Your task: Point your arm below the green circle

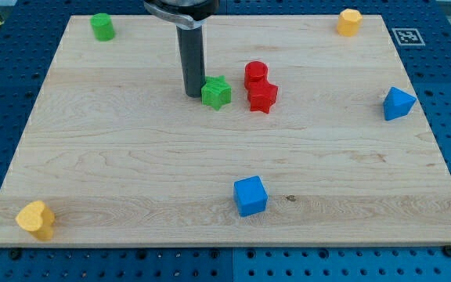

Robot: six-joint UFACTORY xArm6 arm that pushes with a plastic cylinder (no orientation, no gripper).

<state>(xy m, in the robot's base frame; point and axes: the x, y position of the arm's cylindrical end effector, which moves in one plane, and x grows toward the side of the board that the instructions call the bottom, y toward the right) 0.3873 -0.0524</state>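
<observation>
The green circle (102,27), a short green cylinder, stands near the board's top left corner. My rod comes down from the view's top centre and my tip (193,95) rests on the board, far to the right of and below the green circle. The tip is right beside the left side of a green star (217,92), touching it or nearly so.
A red cylinder (256,74) and a red star (262,97) sit just right of the green star. A blue cube (250,196) is at bottom centre, a yellow heart (37,219) at bottom left, a blue triangular block (398,103) at right, a yellow block (349,22) at top right.
</observation>
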